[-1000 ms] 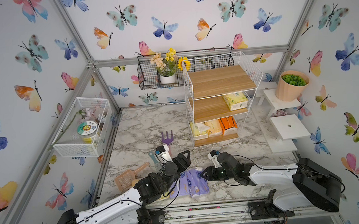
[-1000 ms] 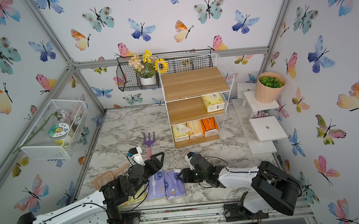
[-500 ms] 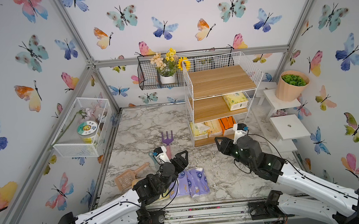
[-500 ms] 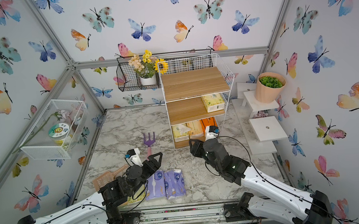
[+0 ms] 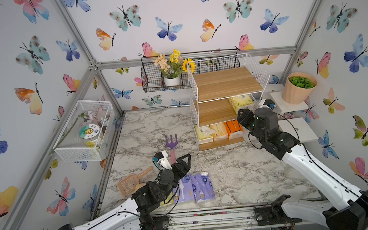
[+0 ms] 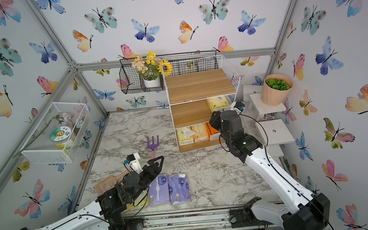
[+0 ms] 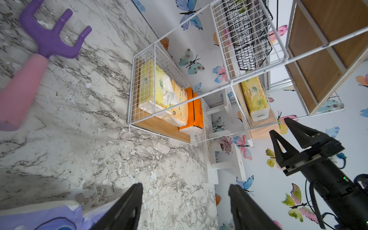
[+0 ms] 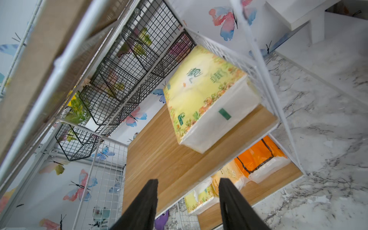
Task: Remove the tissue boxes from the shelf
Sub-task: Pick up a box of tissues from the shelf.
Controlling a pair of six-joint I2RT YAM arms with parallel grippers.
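Compared with a second ago, the right gripper (image 8: 188, 180) is no longer low at the front of the bench (image 5: 239, 171) beside the two purple tissue packs (image 5: 203, 187). It is now raised to the open front of the shelf (image 5: 227, 83), level with the middle board. Its jaws are parted to a middling width with nothing between them, and it is aimed at the yellow tissue pack (image 8: 203, 95), which lies alone at the right end of that board against the wire side. The left gripper (image 7: 185, 186) is little moved: it is held above the bench near the purple packs, jaws wide and empty.

The purple pair is therefore judged delivered, and the middle-tier pack is judged the next pick. Three packs are left side by side on the bottom board: a yellow-green pack (image 5: 203, 133), a pale yellow pack (image 5: 219, 130) and an orange pack (image 5: 233, 128). A further yellowish pack may lie under the left arm, but it is mostly hidden.

A green logo of Chinese characters is printed on the yellow pack, but it cannot be read with confidence. A green tab is seen on the pack's white end. Black lettering along the orange pack is too small to read. Round blue emblems are seen on the purple packs.
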